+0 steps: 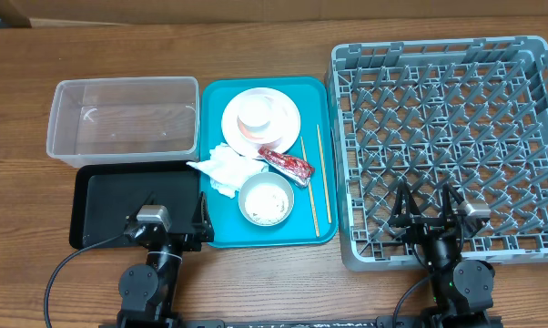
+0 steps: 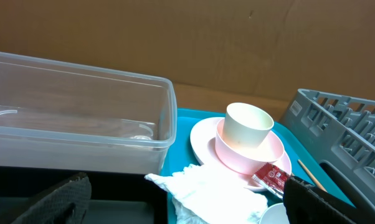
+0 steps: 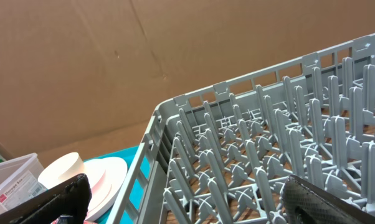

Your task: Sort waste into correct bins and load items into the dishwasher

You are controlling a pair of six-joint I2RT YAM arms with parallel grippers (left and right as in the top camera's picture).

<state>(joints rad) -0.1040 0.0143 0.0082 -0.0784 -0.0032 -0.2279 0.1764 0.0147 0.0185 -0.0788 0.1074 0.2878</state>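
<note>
Grey dish rack ahead; cup, plate left.

White cup stands in pink bowl on plate; napkin, red wrapper, bowl, chopsticks lie nearby.

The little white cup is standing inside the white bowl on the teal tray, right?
Not quite. The white cup stands in the pink bowl on the plate, not inside the white bowl, which sits apart from it, nearer the robot. Both are on the teal tray. The left wrist view shows the cup in the pink bowl most clearly.
</note>
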